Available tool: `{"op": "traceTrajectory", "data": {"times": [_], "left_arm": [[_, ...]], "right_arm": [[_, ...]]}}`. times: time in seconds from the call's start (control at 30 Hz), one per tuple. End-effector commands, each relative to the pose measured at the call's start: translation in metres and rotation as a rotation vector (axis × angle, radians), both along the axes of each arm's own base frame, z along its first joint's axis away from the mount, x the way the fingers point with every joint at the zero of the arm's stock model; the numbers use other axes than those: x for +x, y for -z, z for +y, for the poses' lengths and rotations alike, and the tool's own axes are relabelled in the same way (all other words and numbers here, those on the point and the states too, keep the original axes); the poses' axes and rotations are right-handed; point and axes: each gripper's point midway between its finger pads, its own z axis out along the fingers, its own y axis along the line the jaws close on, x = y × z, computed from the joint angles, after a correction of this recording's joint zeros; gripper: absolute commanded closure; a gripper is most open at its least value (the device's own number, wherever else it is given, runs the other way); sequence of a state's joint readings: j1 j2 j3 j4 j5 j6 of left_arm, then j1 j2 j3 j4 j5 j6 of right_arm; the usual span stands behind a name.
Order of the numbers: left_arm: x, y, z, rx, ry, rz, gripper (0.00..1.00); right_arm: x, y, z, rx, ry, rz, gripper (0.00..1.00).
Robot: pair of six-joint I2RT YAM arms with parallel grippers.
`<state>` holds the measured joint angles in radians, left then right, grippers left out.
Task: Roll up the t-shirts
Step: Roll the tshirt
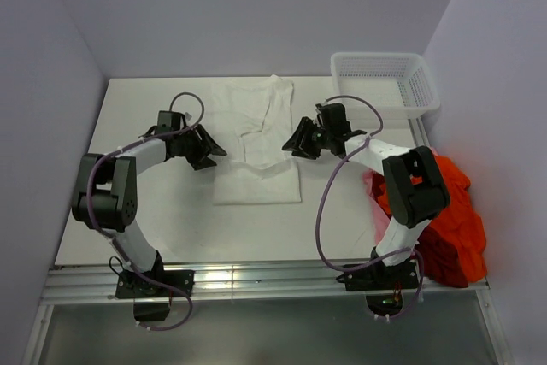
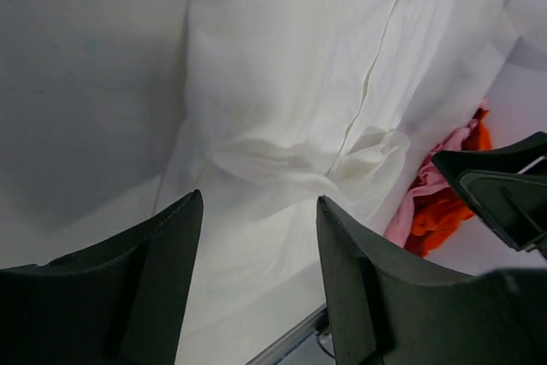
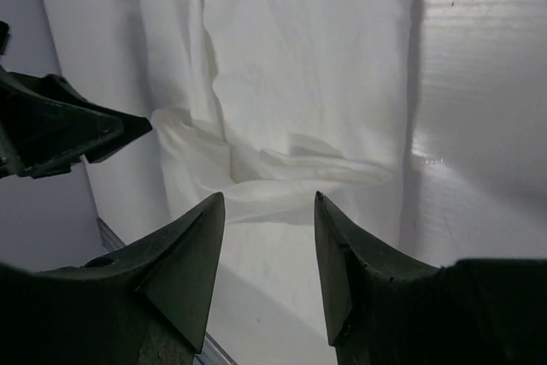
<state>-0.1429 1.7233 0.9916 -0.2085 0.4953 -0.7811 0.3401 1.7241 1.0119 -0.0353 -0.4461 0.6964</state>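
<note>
Over the table [image 1: 154, 211], the left gripper [image 1: 212, 150] hangs with jaws spread and empty just beside the left edge of the white t-shirt [image 1: 256, 156]. The right gripper [image 1: 293, 144], equally spread and empty, mirrors it at the right edge. The white t-shirt lies flat between them, long axis running near to far, neither arm nearer.

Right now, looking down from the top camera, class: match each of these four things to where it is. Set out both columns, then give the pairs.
Things:
1. white t-shirt
2. orange-red t-shirts
3. mesh basket
4. left pincer

Places:
A. far right corner
B. just left of the white t-shirt, open
C. spread out in the middle of the table
D. heaped at the near right edge

Pairs: 1-C, 2-D, 3-A, 4-B
</note>
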Motion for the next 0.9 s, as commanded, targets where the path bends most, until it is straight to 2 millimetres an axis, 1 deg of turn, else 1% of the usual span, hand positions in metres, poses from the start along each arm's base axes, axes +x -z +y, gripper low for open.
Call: {"op": "traceTrajectory", "data": {"times": [0.0,0.1,0.13,0.17,0.2,0.23,0.27,0.3,0.33,0.37,0.4,0.43,0.47,0.53,0.57,0.63,0.7,0.73,0.8,0.83,0.87], "left_arm": [[0.018,-0.026,-0.004,-0.197,0.011,-0.04,0.39],[0.02,-0.02,0.011,-0.159,-0.022,-0.035,0.35],[0.02,-0.023,0.016,-0.143,-0.032,-0.046,0.35],[0.015,-0.02,0.021,-0.119,-0.044,-0.026,0.34],[0.013,-0.021,0.024,-0.097,-0.044,-0.039,0.34],[0.012,-0.028,0.031,-0.063,-0.067,-0.069,0.34],[0.005,-0.025,0.034,-0.044,-0.077,-0.063,0.33],[0.001,-0.026,0.037,-0.024,-0.084,-0.07,0.33],[-0.001,-0.036,0.042,-0.002,-0.104,-0.109,0.33],[-0.011,-0.031,0.044,0.006,-0.11,-0.096,0.33],[-0.015,-0.031,0.046,0.016,-0.117,-0.108,0.33],[-0.018,-0.039,0.048,0.03,-0.128,-0.139,0.34],[-0.024,-0.033,0.051,0.043,-0.135,-0.134,0.34],[-0.026,-0.037,0.054,0.064,-0.142,-0.161,0.34],[-0.028,-0.036,0.054,0.075,-0.144,-0.162,0.34],[-0.029,-0.034,0.052,0.09,-0.134,-0.158,0.34],[-0.025,-0.031,0.055,0.132,-0.148,-0.16,0.34],[-0.026,-0.024,0.052,0.148,-0.137,-0.141,0.34],[-0.023,-0.019,0.048,0.161,-0.127,-0.129,0.36],[-0.023,-0.011,0.045,0.159,-0.114,-0.105,0.36],[-0.02,-0.01,0.042,0.153,-0.106,-0.111,0.38]], "right_arm": [[0.024,-0.031,0.011,0.149,0.008,-0.059,0.46],[0.022,-0.028,0.005,0.119,0.011,-0.079,0.46],[0.02,-0.032,0.003,0.111,0.006,-0.091,0.46],[0.018,-0.031,0.001,0.094,-0.013,-0.107,0.46],[0.015,-0.031,0.001,0.085,-0.025,-0.116,0.47],[0.012,-0.035,-0.002,0.074,-0.025,-0.128,0.47],[0.01,-0.034,-0.005,0.057,-0.026,-0.132,0.47],[0.008,-0.029,-0.011,0.017,-0.012,-0.141,0.47],[0.004,-0.031,-0.015,-0.002,-0.007,-0.145,0.48],[0.002,-0.026,-0.021,-0.03,0.0,-0.148,0.48],[0.001,-0.025,-0.024,-0.045,0.007,-0.157,0.48],[0.0,-0.025,-0.028,-0.068,0.023,-0.163,0.48],[-0.003,-0.02,-0.032,-0.093,0.021,-0.158,0.48],[-0.005,-0.014,-0.036,-0.147,0.035,-0.153,0.47],[-0.005,-0.012,-0.037,-0.167,0.036,-0.156,0.46],[-0.006,-0.007,-0.034,-0.201,0.031,-0.16,0.46],[-0.004,-0.005,-0.032,-0.226,0.033,-0.166,0.46],[-0.005,0.003,-0.031,-0.24,0.03,-0.153,0.47],[-0.003,0.006,-0.026,-0.244,0.02,-0.148,0.48],[-0.002,0.013,-0.025,-0.25,0.016,-0.134,0.48],[-0.002,0.015,-0.023,-0.255,0.009,-0.135,0.49]]}}
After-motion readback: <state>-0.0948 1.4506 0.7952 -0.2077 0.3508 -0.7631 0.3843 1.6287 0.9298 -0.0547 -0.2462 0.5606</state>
